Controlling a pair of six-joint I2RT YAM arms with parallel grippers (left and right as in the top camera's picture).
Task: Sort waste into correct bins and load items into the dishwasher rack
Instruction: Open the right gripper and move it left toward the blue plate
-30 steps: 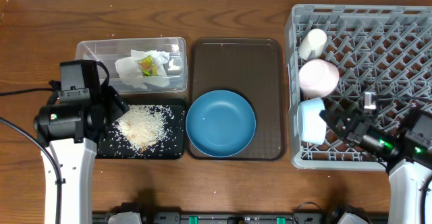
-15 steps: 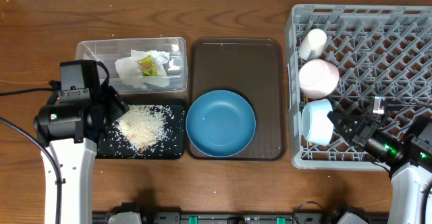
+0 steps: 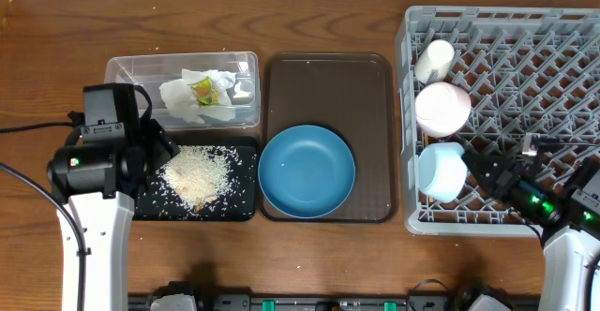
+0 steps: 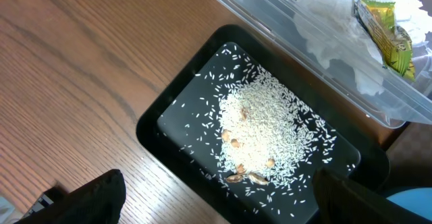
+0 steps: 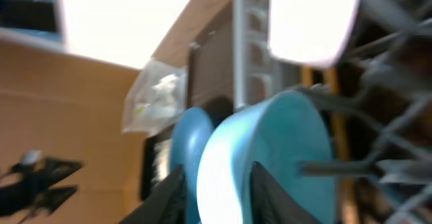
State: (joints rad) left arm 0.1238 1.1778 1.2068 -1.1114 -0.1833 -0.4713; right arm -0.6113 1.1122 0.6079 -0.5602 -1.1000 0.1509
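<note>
Our right gripper (image 5: 217, 190) is at the small light-blue bowl (image 3: 441, 172). The bowl stands on edge inside the dishwasher rack (image 3: 562, 58), against its left wall and just beside the pale pink bowl (image 3: 442, 108), on the side nearer us. We judge the step in hand to be setting this bowl down and letting it go. To do that well, we should wait until the bowl leans on the pegs (image 3: 525, 77) and bears its own weight. Then we part the jaws enough to clear the rim on both sides and draw the arm back along the line of the fingers (image 5: 266, 190), not sideways. That way nothing hooks the rim or tips the bowl into the pink one. As for the tool itself, the wrist view shows its two fingers astride the bowl's rim, the jaws narrow rather than wide. That view is blurred, so we cannot tell whether the pads press on the rim or stand just off it. Our left gripper (image 4: 219, 183) hangs wide open and empty over the black tray (image 4: 155, 126) of rice (image 4: 263, 129), touching nothing. The large dark-blue round plate (image 3: 307, 171) lies on the brown serving tray (image 3: 328, 77), not yet loaded.
</note>
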